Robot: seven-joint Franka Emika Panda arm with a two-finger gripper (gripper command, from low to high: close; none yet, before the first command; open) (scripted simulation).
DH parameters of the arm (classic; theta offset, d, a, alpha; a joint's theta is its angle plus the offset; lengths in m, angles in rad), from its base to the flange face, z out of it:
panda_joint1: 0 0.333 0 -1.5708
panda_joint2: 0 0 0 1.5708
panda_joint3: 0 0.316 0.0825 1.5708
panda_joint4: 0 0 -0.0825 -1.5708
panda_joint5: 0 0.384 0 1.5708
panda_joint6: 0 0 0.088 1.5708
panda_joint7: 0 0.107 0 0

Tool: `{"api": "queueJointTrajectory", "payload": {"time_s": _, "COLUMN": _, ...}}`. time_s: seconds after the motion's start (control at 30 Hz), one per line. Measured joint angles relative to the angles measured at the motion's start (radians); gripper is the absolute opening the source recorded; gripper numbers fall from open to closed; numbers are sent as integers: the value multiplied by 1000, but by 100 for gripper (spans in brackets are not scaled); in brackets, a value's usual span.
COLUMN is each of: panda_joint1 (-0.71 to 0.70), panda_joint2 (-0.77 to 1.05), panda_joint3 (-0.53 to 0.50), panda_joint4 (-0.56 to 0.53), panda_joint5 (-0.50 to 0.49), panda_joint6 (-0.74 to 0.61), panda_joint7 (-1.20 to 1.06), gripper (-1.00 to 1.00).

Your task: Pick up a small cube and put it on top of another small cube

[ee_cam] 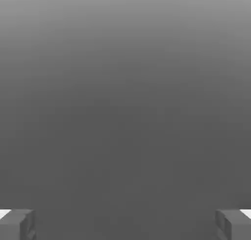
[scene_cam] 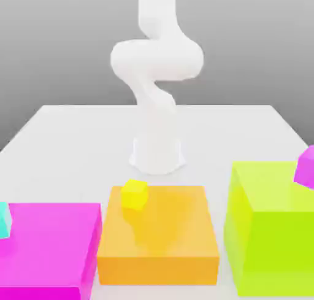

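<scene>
cyan cube [scene_cam: 3, 219]: cut by left edge | purple cube [scene_cam: 305, 167]: cut by right edge | arm [scene_cam: 157, 59]: top cropped

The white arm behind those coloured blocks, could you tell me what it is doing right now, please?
Nothing is being handled yet. The white arm stands upright at the back of the table, away from the blocks. In the hand view its gripper has jaws wide apart and nothing between them. A small yellow cube sits on the orange block; a small cyan cube and a small purple cube rest on the magenta block and lime block.
</scene>
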Motion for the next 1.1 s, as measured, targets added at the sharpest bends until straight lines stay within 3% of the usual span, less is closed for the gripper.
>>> {"api": "queueJointTrajectory", "payload": {"time_s": 0.37, "panda_joint1": 316, "panda_joint2": 302, "panda_joint3": 30, "panda_joint4": -30, "panda_joint5": 125, "panda_joint6": -17, "panda_joint7": -402, "gripper": 0}}
{"api": "queueJointTrajectory", "payload": {"time_s": 0.8, "panda_joint1": 644, "panda_joint2": 657, "panda_joint3": 133, "panda_joint4": -100, "panda_joint5": 486, "panda_joint6": -54, "panda_joint7": -975, "gripper": 0}}
{"api": "queueJointTrajectory", "payload": {"time_s": 1.1, "panda_joint1": 861, "panda_joint2": 825, "panda_joint3": 233, "panda_joint4": -363, "panda_joint5": 584, "panda_joint6": -71, "panda_joint7": -720, "gripper": 0}}
